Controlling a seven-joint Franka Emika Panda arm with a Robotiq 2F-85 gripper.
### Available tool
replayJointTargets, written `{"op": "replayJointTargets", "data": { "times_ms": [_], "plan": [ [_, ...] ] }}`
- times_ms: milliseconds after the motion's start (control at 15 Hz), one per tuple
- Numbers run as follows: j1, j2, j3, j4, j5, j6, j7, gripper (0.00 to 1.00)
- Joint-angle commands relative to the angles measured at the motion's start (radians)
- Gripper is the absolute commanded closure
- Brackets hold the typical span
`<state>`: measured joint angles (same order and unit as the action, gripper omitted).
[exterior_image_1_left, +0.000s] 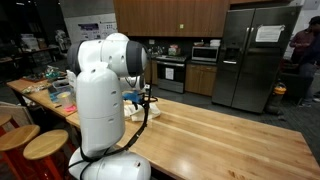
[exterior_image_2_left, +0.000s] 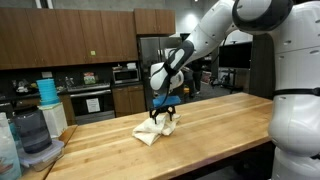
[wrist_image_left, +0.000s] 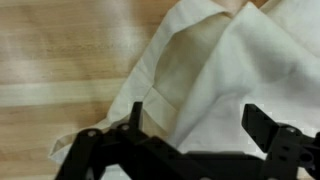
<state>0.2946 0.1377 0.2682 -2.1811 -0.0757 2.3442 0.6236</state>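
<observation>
Down onto a wooden table (wrist_image_left: 60, 70): pale planks, grain running across the frame, bare at the left. Over centre and right, a cream cloth (wrist_image_left: 230, 60), crumpled, with a long fold slanting from the top centre toward the lower left and a shadowed crease beside it. At the bottom, the black gripper (wrist_image_left: 195, 112), spread wide, one finger (wrist_image_left: 136, 122) above the cloth's lower-left edge, the other above its right part, cloth between. Touching or not: cannot tell. Nearest table edge or corner: cannot tell.

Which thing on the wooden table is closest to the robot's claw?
The crumpled cream cloth, right beneath the open gripper. The blue stack and the clear containers stand far off at the end of the table.
</observation>
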Motion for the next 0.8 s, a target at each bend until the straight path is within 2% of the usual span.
{"op": "replayJointTargets", "data": {
  "times_ms": [0, 200, 333, 733],
  "plan": [
    [0.009, 0.035, -0.02, 0.059, 0.025, -0.116, 0.013, 0.0],
    [0.017, 0.057, -0.025, 0.106, 0.021, -0.227, 0.031, 0.0],
    [0.02, 0.054, -0.022, 0.115, 0.025, -0.229, 0.025, 0.0],
    [0.035, -0.045, -0.008, 0.038, 0.028, 0.053, -0.008, 0.0]
  ]
}}
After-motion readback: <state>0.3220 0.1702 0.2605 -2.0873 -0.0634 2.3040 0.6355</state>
